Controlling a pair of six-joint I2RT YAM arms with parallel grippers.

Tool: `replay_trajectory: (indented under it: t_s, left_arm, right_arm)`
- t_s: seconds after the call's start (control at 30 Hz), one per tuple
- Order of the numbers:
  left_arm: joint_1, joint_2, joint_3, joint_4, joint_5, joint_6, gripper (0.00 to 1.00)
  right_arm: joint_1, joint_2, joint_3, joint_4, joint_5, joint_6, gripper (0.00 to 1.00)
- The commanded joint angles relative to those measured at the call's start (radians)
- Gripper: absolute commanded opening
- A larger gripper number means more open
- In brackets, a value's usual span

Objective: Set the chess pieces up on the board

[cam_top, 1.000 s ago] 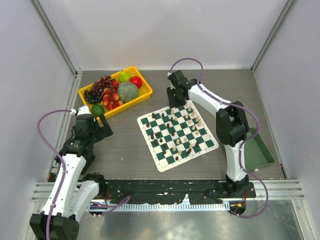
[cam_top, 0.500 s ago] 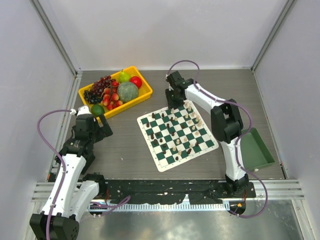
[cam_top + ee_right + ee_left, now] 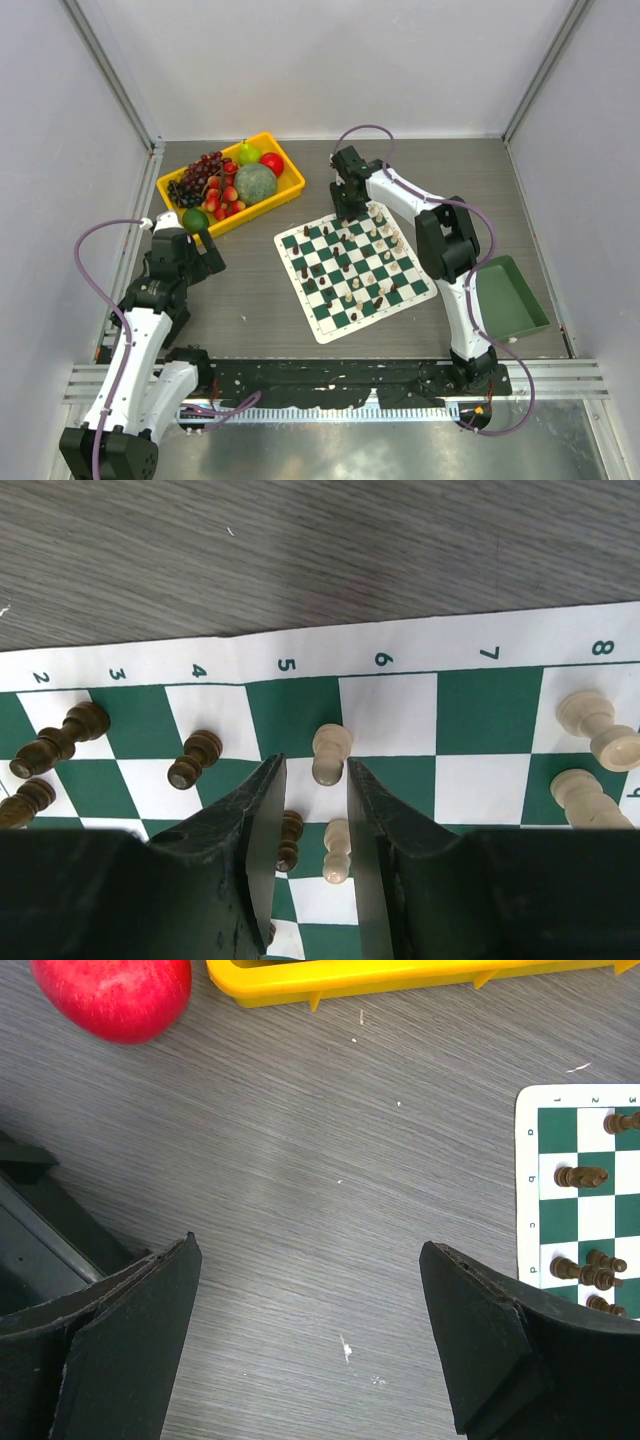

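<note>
Bare table [image 3: 300, 1210] near the left edge leaves lots of room. On the board [image 3: 440, 640] the chess pieces [image 3: 331, 752] stand close together, with thin gaps. A yellow tray [image 3: 400, 978] blocks the far left corner.

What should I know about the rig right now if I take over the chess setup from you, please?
Left gripper: open, empty, over bare table beside the board.
Right gripper: jaws narrowly apart over the board's far edge, a cream piece at the tips; grip unclear.
Chess pieces: on the board, dark and cream mixed, no rows formed.
To do: arrange them into starting rows.
</note>
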Motion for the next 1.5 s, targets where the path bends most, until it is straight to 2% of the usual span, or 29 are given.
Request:
replay_trajectory:
  t_s: [0.0, 0.23, 0.67, 0.83, 1.0, 1.47]
  left_arm:
    - [0.005, -0.013, 0.018, -0.003, -0.015, 0.016, 0.99]
    - [0.005, -0.013, 0.021, -0.001, -0.017, 0.016, 0.99]
    - [0.005, -0.015, 0.018, -0.006, -0.018, 0.013, 0.99]
    - [0.005, -0.013, 0.016, -0.005, -0.017, 0.015, 0.99]
    - [0.005, -0.013, 0.018, -0.006, -0.017, 0.013, 0.99]
    - [0.005, -0.019, 0.019, -0.006, -0.017, 0.013, 0.99]
  right_arm:
    - [-0.002, 0.003, 0.056, -0.009, 0.012, -0.012, 0.35]
    - [-0.002, 0.012, 0.066, -0.011, 0.014, -0.010, 0.28]
    - [-0.001, 0.024, 0.077, -0.021, 0.058, -0.018, 0.30]
    - [-0.002, 0.029, 0.088, -0.032, 0.065, -0.021, 0.26]
    - [-0.002, 0.011, 0.083, -0.031, 0.068, -0.026, 0.16]
    - [-0.065, -0.043, 0.053, 0.003, 0.123, -0.001, 0.15]
